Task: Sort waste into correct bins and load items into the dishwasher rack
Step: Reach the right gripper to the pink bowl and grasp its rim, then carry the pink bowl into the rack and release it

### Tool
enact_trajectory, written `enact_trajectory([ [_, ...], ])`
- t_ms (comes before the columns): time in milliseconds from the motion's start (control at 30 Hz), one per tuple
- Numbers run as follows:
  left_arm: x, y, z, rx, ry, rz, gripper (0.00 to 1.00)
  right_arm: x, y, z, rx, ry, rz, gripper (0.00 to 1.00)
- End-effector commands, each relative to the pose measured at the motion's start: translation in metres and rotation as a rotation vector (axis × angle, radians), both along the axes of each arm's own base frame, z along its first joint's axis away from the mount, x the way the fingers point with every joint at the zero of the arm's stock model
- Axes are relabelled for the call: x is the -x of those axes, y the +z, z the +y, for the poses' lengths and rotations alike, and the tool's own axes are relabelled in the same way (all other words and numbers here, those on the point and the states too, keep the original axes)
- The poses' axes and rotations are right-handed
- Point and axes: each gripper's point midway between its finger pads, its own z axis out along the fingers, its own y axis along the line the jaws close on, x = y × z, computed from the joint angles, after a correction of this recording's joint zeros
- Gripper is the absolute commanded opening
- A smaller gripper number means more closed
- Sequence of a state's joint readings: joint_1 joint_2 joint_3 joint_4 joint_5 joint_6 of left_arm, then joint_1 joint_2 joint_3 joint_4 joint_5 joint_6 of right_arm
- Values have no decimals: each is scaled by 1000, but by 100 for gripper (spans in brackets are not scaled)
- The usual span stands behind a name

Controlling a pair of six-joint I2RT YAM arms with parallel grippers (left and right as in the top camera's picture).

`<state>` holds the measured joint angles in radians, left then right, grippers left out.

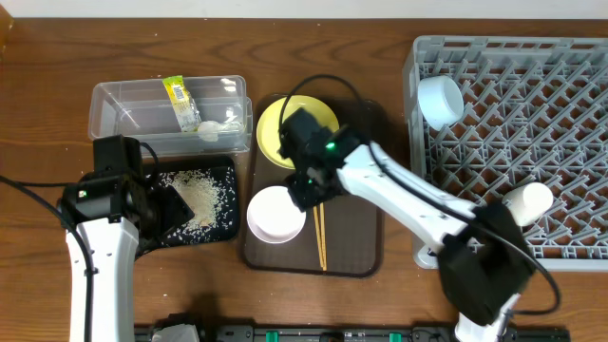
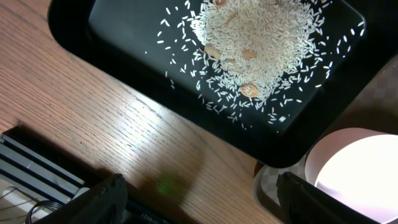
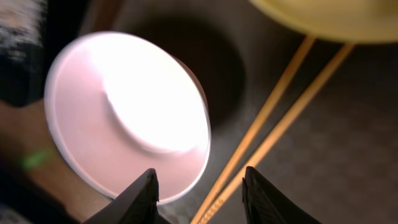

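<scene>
the right arm reaches from the near edge leftward across the brown tray (image 1: 356,237), white link slanting over the tray's right half, wrist above the plate's (image 1: 269,128) near rim. the right end effector (image 3: 200,194) points down, fingers apart with nothing between them, over the chopsticks (image 3: 280,118) and just beside the white bowl (image 1: 275,214). the chopsticks lie side by side, running toward the tray's near edge. the white bowl sits in the tray's near left corner, close to the black tray (image 2: 118,31). the left arm stands at the near left of the surface (image 1: 57,57). the left end effector (image 2: 205,208) is spread wide and empty, raised over bare wood at the black tray's rim. rice (image 2: 261,43) is heaped in that tray. behind it the tub (image 1: 114,104) holds the wrapper (image 1: 180,103) and scrap (image 1: 214,128). the rack (image 1: 532,114) at right carries the blue bowl (image 1: 440,100) in its far left corner and the cup (image 1: 527,201) near its near edge. a narrow strip of wood separates brown tray and rack.
</scene>
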<state>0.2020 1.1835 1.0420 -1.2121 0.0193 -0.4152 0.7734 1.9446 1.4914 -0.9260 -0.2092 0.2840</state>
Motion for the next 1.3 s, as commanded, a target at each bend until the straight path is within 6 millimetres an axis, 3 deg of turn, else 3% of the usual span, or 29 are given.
enact_trajectory([
  [0,1,3,2,-9,12,-5,80,9,-24,1,50,-41,55,41],
  [133,1,3,2,-9,12,-5,80,11,-44,1,80,-41,84,22],
  [267,1,3,2,-9,12,-5,80,4,-43,-2,82,-54,70,1],
  [367,1,3,2,-9,12,-5,80,-4,-35,-6,69,-74,58,1],
  [500,1,3,2,-9,12,-5,80,-27,-8,-25,64,-131,-9,1],
  [633,1,3,2,-9,12,-5,80,-58,40,-58,52,-201,-146,1],
  [733,0,3,2,-9,12,-6,80,-83,84,-92,38,-279,-285,1],
  [967,0,3,3,-9,13,-8,80,-135,180,-217,201,-626,-696,1],
  [1033,-1,3,3,-10,12,-10,80,-146,200,-252,293,-695,-801,1],
  [1267,-2,3,3,-11,13,-16,80,-166,241,-350,639,-857,-1007,1],
])
